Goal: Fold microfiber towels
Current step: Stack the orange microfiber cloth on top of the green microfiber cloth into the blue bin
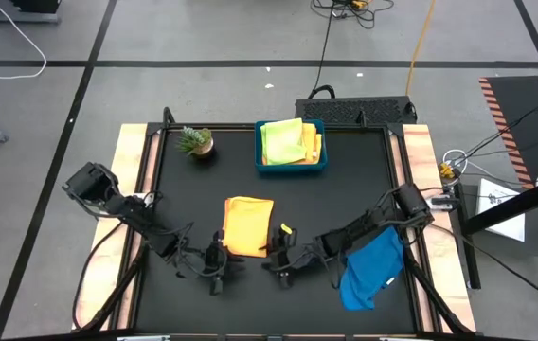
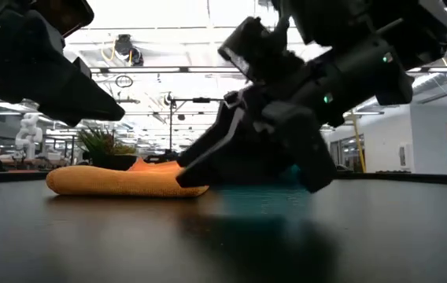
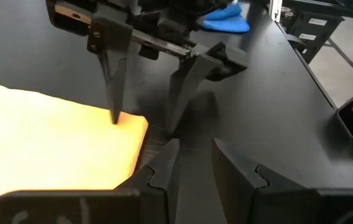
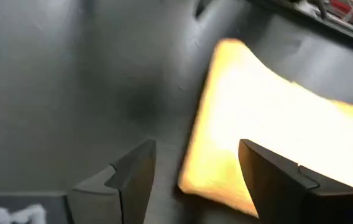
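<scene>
Two grippers: both sit low over the black table (image 1: pixel 345 189) in the lower middle of the high view, one on each side of the near end of a folded orange towel (image 1: pixel 247 225).
Orange towel: lies flat just below the centre of the high view, folded to a neat rectangle; in the low view it is a thick orange pad at centre left.
Right gripper (image 1: pixel 278 263): at the towel's lower right corner, jaws spread wide and holding nothing; in the left wrist view one fingertip (image 3: pixel 115 115) stands on the towel's corner while the other comes down on bare table just beside it.
Right wrist view: the orange towel's end lies between and beyond the two spread fingers, its corner nearer one finger.
Left gripper (image 1: pixel 217 270): at the towel's lower left corner, fingers a little apart with nothing between them; the towel's edge lies just beside one finger in its own wrist view.
Blue towel (image 1: pixel 371 270): crumpled at the lower right of the high view, partly under the right arm, near the table's right edge.
Blue tray (image 1: pixel 290 169): upper middle of the table, well apart from both grippers.
Tray contents: a lime green towel (image 1: pixel 283 142) lies folded on top, a yellow towel (image 1: pixel 313 144) showing along its right side.
Potted plant (image 1: pixel 195 142): stands at the upper left of the table, left of the tray.
</scene>
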Tool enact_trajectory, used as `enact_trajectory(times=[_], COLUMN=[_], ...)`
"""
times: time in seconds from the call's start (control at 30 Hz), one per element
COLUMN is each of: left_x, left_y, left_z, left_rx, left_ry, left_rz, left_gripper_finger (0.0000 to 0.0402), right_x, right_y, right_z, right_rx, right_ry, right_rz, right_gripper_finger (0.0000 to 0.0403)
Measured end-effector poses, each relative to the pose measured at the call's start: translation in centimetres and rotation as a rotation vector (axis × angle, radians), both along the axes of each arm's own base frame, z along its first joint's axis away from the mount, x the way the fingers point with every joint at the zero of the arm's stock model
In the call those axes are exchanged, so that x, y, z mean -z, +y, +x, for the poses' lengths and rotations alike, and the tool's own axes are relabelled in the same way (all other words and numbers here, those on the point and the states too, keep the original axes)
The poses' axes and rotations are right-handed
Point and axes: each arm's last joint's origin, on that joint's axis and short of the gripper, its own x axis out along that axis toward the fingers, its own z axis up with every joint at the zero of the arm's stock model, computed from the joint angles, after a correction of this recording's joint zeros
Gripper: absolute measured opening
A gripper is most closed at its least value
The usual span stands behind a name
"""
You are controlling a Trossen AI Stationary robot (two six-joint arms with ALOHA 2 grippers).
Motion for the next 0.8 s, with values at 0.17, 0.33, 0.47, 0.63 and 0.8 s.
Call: enact_trajectory(times=[0.17, 0.33, 0.47, 0.63, 0.8], left_x=[0.0, 0.0, 0.0, 0.0, 0.0], left_y=[0.2, 0.4, 0.5, 0.5, 0.5], left_z=[0.2, 0.3, 0.3, 0.3, 0.3], left_rx=[-0.013, -0.021, -0.023, -0.008, 0.029], left_ry=[0.000, -0.001, 0.000, -0.002, -0.006], left_rz=[-0.006, -0.006, -0.004, 0.026, 0.102], left_gripper_finger=[0.0093, 0.0093, 0.0093, 0.0093, 0.0093], right_x=[0.5, 0.8, 0.8, 0.8, 0.6], right_y=[-0.8, -1.4, -1.7, -2.2, -3.0], right_z=[-0.1, 0.0, 0.0, 0.2, 0.6], right_rx=[0.029, 0.040, 0.043, 0.095, 0.085], right_ry=[0.063, 0.094, 0.096, 0.094, 0.080], right_rz=[-0.019, -0.028, -0.027, 0.036, 0.138], right_gripper_finger=[0.0220, 0.0186, 0.0137, 0.0063, 0.0008])
